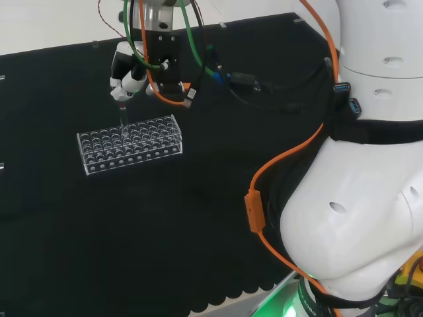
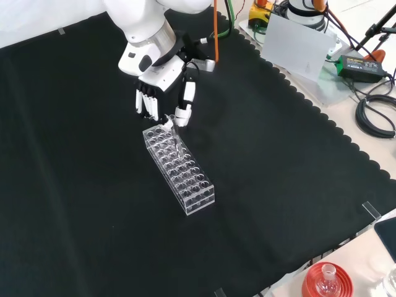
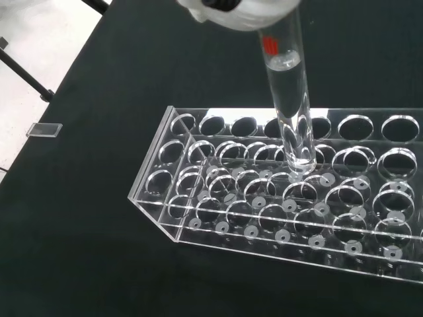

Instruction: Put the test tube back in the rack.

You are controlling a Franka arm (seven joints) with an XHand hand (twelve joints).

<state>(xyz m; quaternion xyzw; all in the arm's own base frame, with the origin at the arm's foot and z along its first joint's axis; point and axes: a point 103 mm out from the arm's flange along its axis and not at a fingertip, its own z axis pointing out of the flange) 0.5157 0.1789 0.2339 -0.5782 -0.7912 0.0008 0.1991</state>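
A clear plastic rack (image 1: 129,144) (image 2: 179,168) (image 3: 284,191) with several rows of round holes lies on the black cloth. My hand (image 1: 127,74) (image 2: 162,93) hangs just above one end of it, fingers curled down and pinching a clear glass test tube (image 1: 123,119) (image 2: 174,137) (image 3: 289,105). The tube stands upright with a red mark near its top. In the wrist view its rounded bottom sits in or just over a hole in the rack's second row. A blurred white part of the hand (image 3: 244,12) covers the tube's top.
Orange and green cables (image 1: 264,191) run along the arm's white links (image 1: 370,198). In the front view a red ribbed stand with a flask (image 2: 327,281) sits off the cloth's near corner, and a grey plate (image 2: 297,46) and a power box (image 2: 359,67) lie beyond the scalloped edge.
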